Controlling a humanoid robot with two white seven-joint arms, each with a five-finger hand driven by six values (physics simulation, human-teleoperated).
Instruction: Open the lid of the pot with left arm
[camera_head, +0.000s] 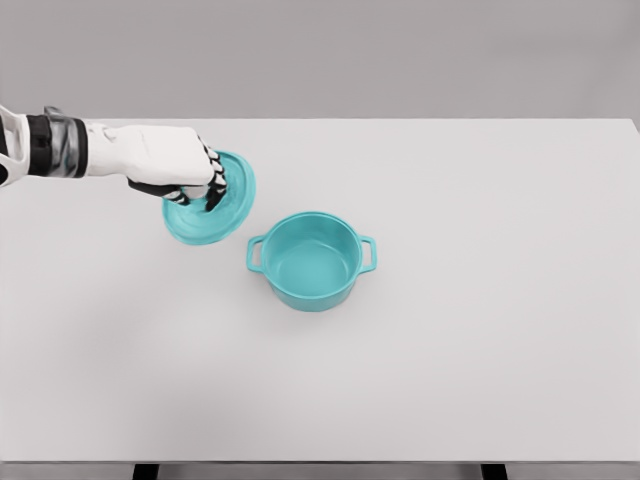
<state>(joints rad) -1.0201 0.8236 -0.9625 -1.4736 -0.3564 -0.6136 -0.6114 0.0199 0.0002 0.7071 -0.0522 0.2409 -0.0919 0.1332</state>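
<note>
A teal pot (311, 262) with two side handles stands uncovered near the middle of the white table (480, 330); its inside shows nothing in it. Its round teal lid (222, 212) is off the pot, up and to the left of it, tilted. My left hand (200, 190) comes in from the left edge and is shut on the lid, fingers curled over its middle where the knob is hidden. The lid and the pot are apart. My right arm does not show.
The white table reaches from the grey back wall to the front edge at the bottom. Nothing else stands on it besides the pot and lid.
</note>
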